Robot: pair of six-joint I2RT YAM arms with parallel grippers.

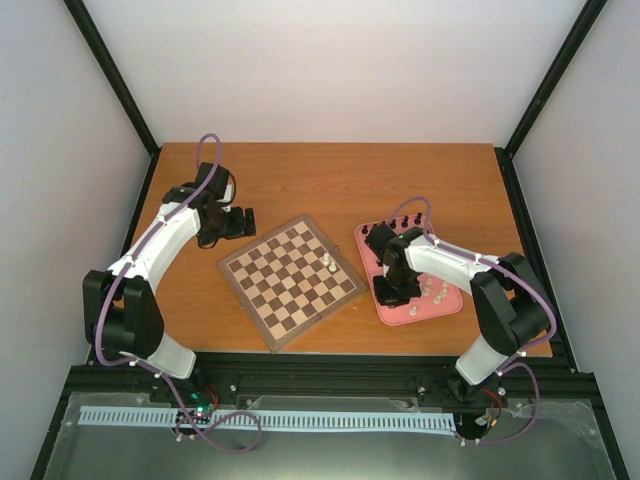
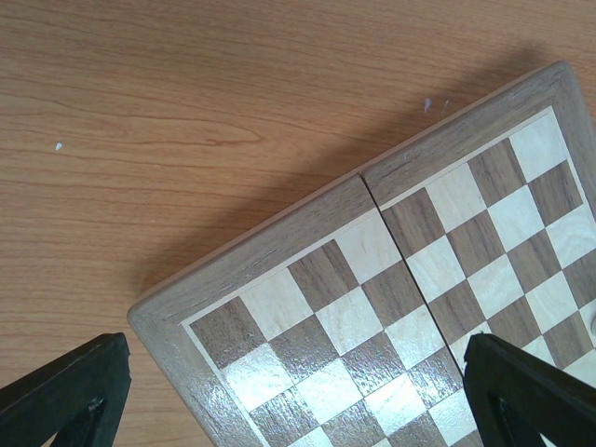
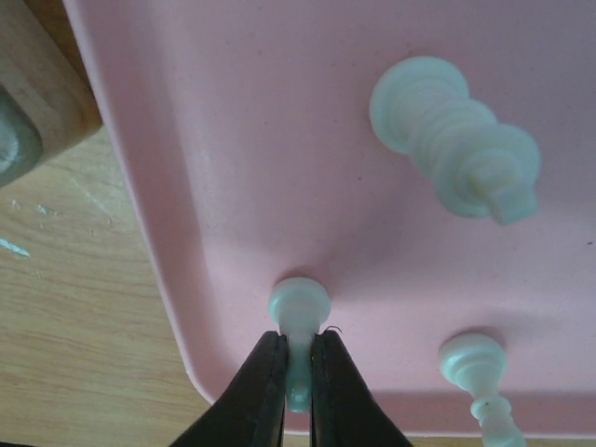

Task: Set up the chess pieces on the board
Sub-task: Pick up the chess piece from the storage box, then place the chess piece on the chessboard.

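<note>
Right gripper (image 3: 299,346) is shut narrowly on a white pawn (image 3: 299,303), pinching its slim middle close to the near corner of the pink tray (image 3: 279,140); whether the pawn rests on the tray floor or sits just clear of it cannot be told. In the overhead view the right arm is folded at the elbow by the table's (image 1: 330,180) right edge, its forearm reaching left over the tray and its wrist pointing down. Beside the held pawn stands a second white pawn (image 3: 475,368), and farther in a larger white piece (image 3: 456,140) stands upright. Black pieces (image 1: 400,220) stand in a row along the tray's far edge. The board (image 1: 290,285) lies turned diagonally just left of the tray, with a few white pieces (image 1: 329,264) near its right corner. Farthest, the left arm stretches up the left side, its wrist bent towards the board; the left gripper (image 2: 298,400) has its jaws wide apart above the board's far-left edge, holding nothing.
</note>
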